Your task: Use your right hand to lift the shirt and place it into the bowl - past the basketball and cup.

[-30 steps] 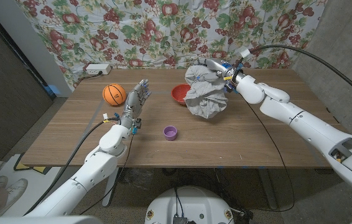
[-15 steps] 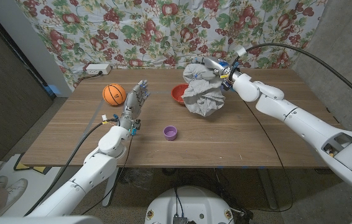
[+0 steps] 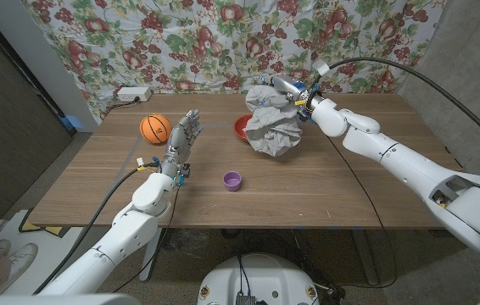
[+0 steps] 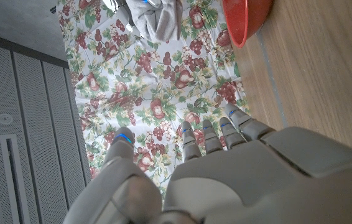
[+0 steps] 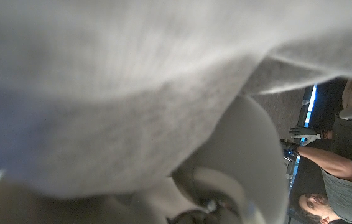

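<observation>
Carrying the shirt point(image 3: 270, 130) leftward, the right hand point(image 3: 301, 96) grips it, now overhanging the bowl point(image 3: 241, 125); release nears; left hand point(image 3: 182, 135) open at nine o'clock.

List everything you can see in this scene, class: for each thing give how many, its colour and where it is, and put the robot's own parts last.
Crumpled grey cloth shirt: one, grey, held above the table, hanging beside and partly over the bowl.
Red round bowl: one, red, far middle of the table.
Orange basketball: one, orange, far left of the table.
Small purple cup: one, purple, middle of the table.
Wooden table: one, brown.
Floral cloth backdrop: one, behind the table.
White box: one, far left edge.
Person: one, right wrist view.
Left hand: fingers apart, beside the basketball.
Right hand: grips the shirt.
</observation>
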Controlling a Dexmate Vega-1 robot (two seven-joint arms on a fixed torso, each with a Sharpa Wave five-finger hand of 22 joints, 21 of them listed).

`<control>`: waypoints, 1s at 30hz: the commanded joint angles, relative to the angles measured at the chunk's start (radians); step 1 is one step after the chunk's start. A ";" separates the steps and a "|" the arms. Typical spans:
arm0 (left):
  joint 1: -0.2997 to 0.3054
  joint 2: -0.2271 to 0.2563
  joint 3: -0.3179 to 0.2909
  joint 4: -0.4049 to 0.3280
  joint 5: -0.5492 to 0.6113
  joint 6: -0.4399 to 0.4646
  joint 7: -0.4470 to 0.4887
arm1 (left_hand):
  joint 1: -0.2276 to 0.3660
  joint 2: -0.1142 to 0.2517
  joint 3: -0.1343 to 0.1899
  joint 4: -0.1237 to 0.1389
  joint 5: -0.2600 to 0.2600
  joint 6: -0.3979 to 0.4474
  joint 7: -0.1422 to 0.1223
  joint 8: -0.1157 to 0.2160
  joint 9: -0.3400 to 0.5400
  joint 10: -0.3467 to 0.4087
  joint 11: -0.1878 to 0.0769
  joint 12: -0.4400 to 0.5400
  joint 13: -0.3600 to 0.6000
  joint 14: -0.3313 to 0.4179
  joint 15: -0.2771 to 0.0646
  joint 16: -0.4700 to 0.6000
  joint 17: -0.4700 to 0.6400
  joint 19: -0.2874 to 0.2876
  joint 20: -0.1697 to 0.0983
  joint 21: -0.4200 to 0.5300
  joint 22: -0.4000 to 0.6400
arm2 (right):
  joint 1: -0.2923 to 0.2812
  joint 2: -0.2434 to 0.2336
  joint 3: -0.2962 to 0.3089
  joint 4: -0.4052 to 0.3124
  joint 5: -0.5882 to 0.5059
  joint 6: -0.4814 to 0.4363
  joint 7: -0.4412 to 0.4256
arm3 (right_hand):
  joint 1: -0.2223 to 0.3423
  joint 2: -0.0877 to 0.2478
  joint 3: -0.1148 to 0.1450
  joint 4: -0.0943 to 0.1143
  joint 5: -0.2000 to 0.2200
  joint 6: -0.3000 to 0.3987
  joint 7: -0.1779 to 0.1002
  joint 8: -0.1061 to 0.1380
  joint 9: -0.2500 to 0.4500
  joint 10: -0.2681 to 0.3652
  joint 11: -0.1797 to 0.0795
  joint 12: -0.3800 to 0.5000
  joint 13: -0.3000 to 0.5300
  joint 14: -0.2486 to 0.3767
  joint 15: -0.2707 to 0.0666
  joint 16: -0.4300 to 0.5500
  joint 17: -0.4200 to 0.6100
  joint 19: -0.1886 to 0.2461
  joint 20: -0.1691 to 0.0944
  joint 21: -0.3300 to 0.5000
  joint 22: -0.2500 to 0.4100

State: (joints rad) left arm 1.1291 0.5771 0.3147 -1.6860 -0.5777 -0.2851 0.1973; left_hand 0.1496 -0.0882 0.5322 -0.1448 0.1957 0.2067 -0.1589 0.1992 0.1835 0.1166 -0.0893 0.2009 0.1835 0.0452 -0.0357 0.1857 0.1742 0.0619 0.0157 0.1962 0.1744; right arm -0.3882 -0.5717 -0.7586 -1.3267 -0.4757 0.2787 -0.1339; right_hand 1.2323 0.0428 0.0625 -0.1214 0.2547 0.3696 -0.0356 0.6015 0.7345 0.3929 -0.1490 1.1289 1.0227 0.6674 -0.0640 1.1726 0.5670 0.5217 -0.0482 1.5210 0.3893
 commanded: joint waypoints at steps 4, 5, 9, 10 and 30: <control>0.014 0.001 -0.010 0.001 -0.011 -0.012 -0.003 | 0.002 0.007 0.008 0.002 -0.001 0.006 -0.003 -0.004 0.005 0.002 0.002 -0.002 0.003 0.002 -0.006 0.002 0.004 0.005 -0.002 0.000 0.004 | 0.040 0.045 -0.040 0.054 -0.012 -0.008 -0.017 | 0.100 0.108 0.006 0.000 0.000 0.005 -0.002 -0.005 0.002 0.007 -0.003 0.007 -0.002 -0.008 -0.161 0.008 0.000 -0.005 -0.160 0.012 -0.003; 0.015 0.001 -0.011 0.000 -0.010 -0.012 -0.002 | 0.002 0.007 0.008 0.002 -0.001 0.006 -0.003 -0.004 0.005 0.002 0.001 -0.002 0.003 0.002 -0.006 0.002 0.004 0.005 -0.001 0.000 0.004 | 0.043 0.047 -0.043 0.058 -0.014 -0.010 -0.020 | 0.099 0.108 0.006 0.000 0.000 0.006 -0.002 -0.005 0.001 0.007 -0.003 0.007 -0.003 -0.008 -0.161 0.008 0.000 -0.006 -0.160 0.012 -0.004; 0.016 0.004 -0.015 0.000 -0.012 -0.013 -0.005 | 0.002 0.007 0.008 0.002 -0.001 0.006 -0.003 -0.004 0.005 0.002 0.002 -0.002 0.003 0.002 -0.007 0.002 0.005 0.005 -0.002 0.001 0.004 | 0.051 0.059 -0.052 0.073 -0.021 -0.022 -0.030 | 0.098 0.107 0.006 0.000 0.000 0.008 -0.001 -0.004 0.003 0.008 -0.002 0.008 -0.003 -0.008 -0.161 0.010 -0.003 -0.007 -0.160 0.014 -0.008; 0.016 0.005 -0.015 0.000 -0.015 -0.013 -0.007 | 0.002 0.007 0.008 0.002 -0.001 0.005 -0.003 -0.004 0.005 0.002 0.003 -0.002 0.003 0.002 -0.007 0.002 0.005 0.005 -0.001 0.001 0.004 | 0.054 0.060 -0.055 0.078 -0.021 -0.020 -0.032 | 0.098 0.107 0.006 0.000 0.000 0.009 -0.001 -0.003 0.003 0.009 -0.001 0.008 -0.005 -0.008 -0.161 0.010 -0.004 -0.007 -0.160 0.015 -0.008; 0.046 0.020 -0.034 -0.041 -0.008 0.003 0.025 | 0.001 0.007 0.008 0.002 -0.002 0.005 -0.004 -0.004 0.005 0.001 0.001 -0.002 0.003 0.001 -0.006 0.002 0.005 0.005 -0.002 0.000 0.004 | 0.138 0.130 -0.115 0.229 -0.021 0.026 -0.070 | 0.095 0.110 0.009 0.000 -0.002 0.014 -0.002 -0.002 0.006 0.012 -0.005 0.014 -0.006 -0.003 -0.161 0.025 -0.019 -0.003 -0.160 0.032 -0.025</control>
State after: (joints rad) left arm 1.1545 0.5893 0.2933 -1.7046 -0.5882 -0.2920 0.2033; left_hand 0.1496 -0.0882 0.5322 -0.1448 0.1957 0.2067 -0.1589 0.1992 0.1835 0.1166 -0.0893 0.2009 0.1835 0.0453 -0.0357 0.1857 0.1742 0.0619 0.0157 0.1962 0.1744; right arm -0.2950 -0.4805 -0.8413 -1.1786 -0.4972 0.2757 -0.1835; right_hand 1.2281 0.0469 0.0679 -0.1184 0.2547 0.3751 -0.0412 0.6015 0.7344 0.3975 -0.1517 1.1366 1.0123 0.6639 -0.0605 1.1917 0.5467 0.5198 -0.0463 1.5432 0.3662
